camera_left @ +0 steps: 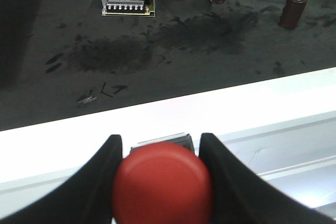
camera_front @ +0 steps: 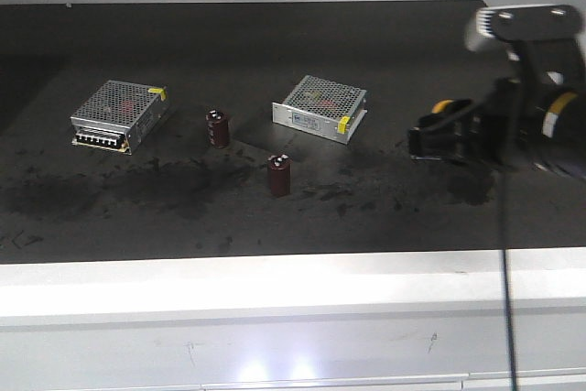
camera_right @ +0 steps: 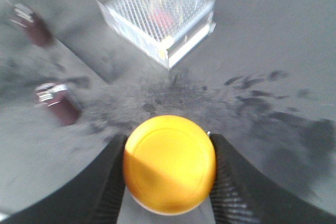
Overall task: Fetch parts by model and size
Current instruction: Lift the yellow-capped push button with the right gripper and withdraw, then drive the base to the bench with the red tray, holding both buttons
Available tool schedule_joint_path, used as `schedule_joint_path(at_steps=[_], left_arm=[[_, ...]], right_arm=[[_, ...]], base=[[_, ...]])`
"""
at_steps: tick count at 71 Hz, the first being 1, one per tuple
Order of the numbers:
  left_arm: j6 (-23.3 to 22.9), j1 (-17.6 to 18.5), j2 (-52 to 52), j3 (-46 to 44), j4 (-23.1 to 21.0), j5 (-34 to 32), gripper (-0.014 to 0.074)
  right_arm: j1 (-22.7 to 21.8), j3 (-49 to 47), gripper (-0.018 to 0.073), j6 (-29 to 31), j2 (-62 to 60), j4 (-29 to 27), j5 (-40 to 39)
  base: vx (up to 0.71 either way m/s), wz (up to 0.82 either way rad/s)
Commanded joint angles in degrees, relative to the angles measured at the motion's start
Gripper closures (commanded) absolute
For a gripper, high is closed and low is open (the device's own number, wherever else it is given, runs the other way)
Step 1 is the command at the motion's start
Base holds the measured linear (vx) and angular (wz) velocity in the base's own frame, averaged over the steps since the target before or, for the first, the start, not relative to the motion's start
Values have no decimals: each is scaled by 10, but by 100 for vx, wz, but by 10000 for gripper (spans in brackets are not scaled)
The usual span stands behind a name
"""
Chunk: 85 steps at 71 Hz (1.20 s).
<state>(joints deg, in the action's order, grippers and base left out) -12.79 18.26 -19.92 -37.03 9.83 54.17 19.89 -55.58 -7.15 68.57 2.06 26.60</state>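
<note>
In the left wrist view the red mushroom-cap switch (camera_left: 163, 183) fills the space between my left gripper (camera_left: 160, 142) fingers, which are shut on it. Its grey base (camera_left: 168, 141) peeks out behind the cap, above the white front ledge (camera_left: 157, 116). My right gripper (camera_right: 168, 139) is shut on the yellow-cap switch (camera_right: 169, 163), held above the dark tabletop (camera_right: 273, 56). In the front view the right gripper (camera_front: 428, 139) hangs at the right side of the table, and the yellow cap (camera_front: 443, 106) shows above its dark fingers. The left gripper is outside the front view.
Two silver perforated boxes (camera_front: 120, 114) (camera_front: 320, 107) lie on the dark table. Two dark-red capacitors (camera_front: 218, 128) (camera_front: 278, 174) stand between and in front of them. A white ledge (camera_front: 275, 290) runs along the table's near edge.
</note>
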Motion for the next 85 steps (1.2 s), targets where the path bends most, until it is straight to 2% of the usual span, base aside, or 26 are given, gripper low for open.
schedule_joint_path(at_steps=[1, 20, 43, 85], left_arm=[[-1, 1, -7, -14, 4, -37, 594], [-1, 1, -7, -14, 4, -37, 594], [-1, 1, -7, -14, 4, -37, 594], [-1, 1, -7, -14, 4, -37, 594]], right_arm=[[-2, 33, 569, 0, -83, 7, -71], [-2, 150, 569, 25, -277, 7, -90], [-2, 250, 569, 23, -453, -2, -39], [-2, 263, 569, 24, -479, 3, -17]], base=[[0, 0], [0, 0], [0, 0], [0, 0]])
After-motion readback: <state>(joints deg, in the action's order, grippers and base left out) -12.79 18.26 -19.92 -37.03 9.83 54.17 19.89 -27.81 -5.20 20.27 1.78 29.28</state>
